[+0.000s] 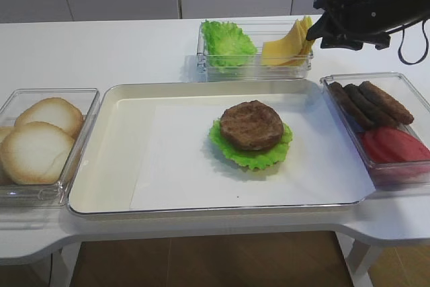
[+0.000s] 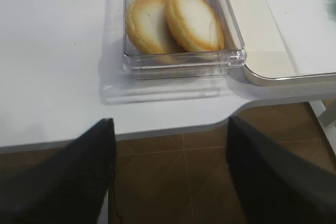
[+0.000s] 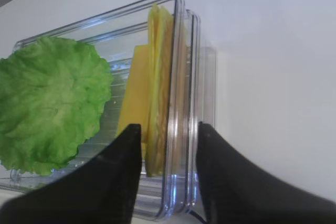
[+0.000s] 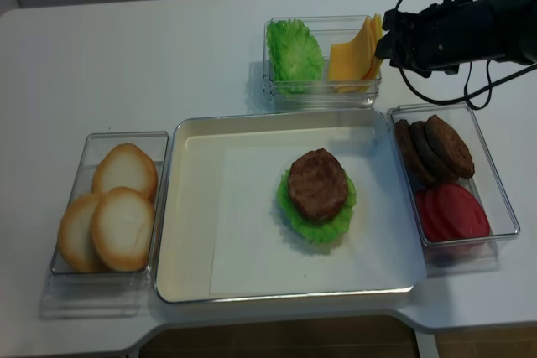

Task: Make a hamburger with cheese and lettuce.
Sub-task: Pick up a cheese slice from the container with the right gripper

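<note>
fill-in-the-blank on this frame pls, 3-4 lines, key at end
1. The round dark-brown patty lies on a ruffled green ____ leaf on the white paper in the metal tray.
2. The right gripper hovers at the clear bin's fanned ____ cheese slices.
3. The pale round buns fill the clear bin on the tray's ____ side.
4. The left gripper holds ____.

Missing: lettuce; yellow; left; nothing

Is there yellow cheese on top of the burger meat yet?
No, the brown patty on the lettuce is bare on top, and the yellow cheese slices sit in the clear box behind the tray.
</note>
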`<action>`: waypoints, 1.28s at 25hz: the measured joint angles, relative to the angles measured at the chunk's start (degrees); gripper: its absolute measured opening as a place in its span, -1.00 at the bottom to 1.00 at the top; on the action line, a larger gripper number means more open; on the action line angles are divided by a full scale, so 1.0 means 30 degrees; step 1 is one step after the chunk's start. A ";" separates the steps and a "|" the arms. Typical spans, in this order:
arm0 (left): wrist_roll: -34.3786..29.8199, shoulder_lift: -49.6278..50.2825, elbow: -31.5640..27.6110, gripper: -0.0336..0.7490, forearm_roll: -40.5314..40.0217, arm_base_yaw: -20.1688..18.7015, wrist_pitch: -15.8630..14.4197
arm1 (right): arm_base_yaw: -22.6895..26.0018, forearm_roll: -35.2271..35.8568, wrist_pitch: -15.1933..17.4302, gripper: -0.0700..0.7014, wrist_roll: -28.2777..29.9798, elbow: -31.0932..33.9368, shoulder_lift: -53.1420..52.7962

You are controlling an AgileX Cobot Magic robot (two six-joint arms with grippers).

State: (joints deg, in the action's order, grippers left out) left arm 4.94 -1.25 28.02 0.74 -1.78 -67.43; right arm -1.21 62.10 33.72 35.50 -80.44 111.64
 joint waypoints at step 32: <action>0.0000 0.0000 0.0000 0.31 0.0000 0.0000 0.0000 | 0.0000 0.0550 0.0577 -0.80 0.0531 -0.0155 0.0000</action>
State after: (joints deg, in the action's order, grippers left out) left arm 4.94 -1.25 28.02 0.74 -1.78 -67.43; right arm -1.21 63.75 35.45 37.09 -80.91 111.64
